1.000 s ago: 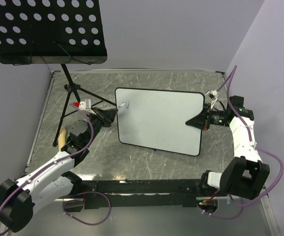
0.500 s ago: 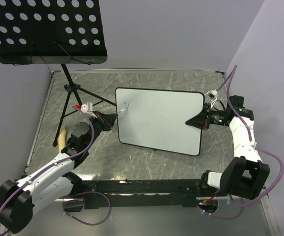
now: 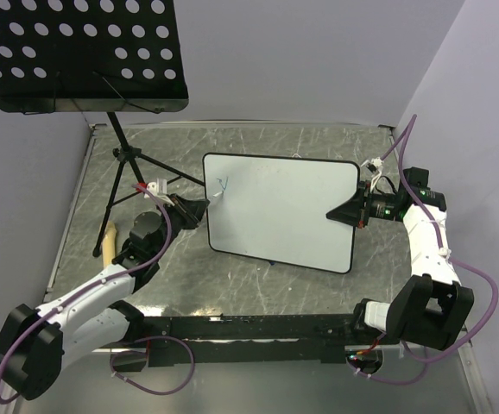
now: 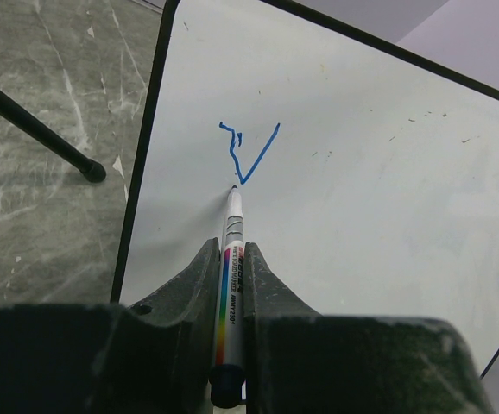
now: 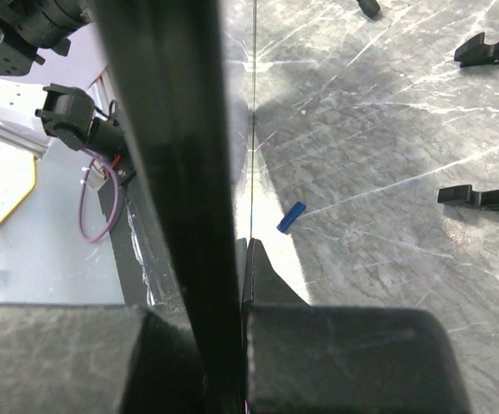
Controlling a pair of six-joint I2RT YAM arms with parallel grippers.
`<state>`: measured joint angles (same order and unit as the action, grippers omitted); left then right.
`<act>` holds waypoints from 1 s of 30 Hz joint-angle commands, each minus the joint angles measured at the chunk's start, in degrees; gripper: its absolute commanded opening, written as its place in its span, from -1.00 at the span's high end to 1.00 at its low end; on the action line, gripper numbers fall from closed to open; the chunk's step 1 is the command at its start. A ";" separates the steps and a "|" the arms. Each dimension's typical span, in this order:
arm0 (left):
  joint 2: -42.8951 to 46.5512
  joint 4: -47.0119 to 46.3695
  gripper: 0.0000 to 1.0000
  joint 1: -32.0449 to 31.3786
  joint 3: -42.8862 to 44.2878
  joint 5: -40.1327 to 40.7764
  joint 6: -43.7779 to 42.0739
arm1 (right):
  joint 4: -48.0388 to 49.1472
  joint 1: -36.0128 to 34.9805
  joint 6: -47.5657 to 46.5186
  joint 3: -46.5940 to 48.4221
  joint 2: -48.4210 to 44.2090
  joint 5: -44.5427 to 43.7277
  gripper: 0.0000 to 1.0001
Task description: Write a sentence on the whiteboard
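Note:
The whiteboard [image 3: 284,211] stands tilted in the middle of the table, white with a thin black frame. My left gripper [image 3: 199,207] is shut on a white marker [image 4: 230,250] with a rainbow stripe; its tip touches the board near the upper left corner. A short blue stroke shaped like a "Y" or "V" [image 4: 245,153] is the only writing; it also shows in the top view [image 3: 222,185]. My right gripper [image 3: 340,213] is shut on the board's right edge [image 5: 167,172], seen edge-on in the right wrist view.
A black perforated music-stand tray [image 3: 77,52] hangs over the back left, its tripod legs [image 3: 129,172] spread on the table next to my left arm. One leg end [image 4: 92,171] lies just left of the board. A small blue marker cap [image 5: 290,216] and black feet [image 5: 483,197] lie behind the board.
My left gripper has drawn back and down a little along the board's left edge, and the blue stroke has grown from a small tick to a fuller mark. The right arm has not moved.

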<state>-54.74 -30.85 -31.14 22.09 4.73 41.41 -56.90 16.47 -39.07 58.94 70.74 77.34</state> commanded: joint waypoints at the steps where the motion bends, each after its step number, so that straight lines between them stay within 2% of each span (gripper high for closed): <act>1: 0.07 -3.16 0.98 0.11 1.82 -0.86 0.25 | 1.53 -0.21 -1.71 2.76 -1.13 13.19 1.00; 20: -1.07 -4.74 0.98 0.20 2.78 -1.04 0.52 | 1.10 -0.21 -2.06 2.94 -1.04 13.27 1.00; 30: -0.63 -1.41 0.98 0.11 3.05 -0.43 0.08 | 0.48 -0.30 -2.59 3.11 -1.04 13.27 1.00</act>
<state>-55.77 -32.08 -31.14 23.27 4.34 41.39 -57.10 16.47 -39.59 58.94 70.74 77.41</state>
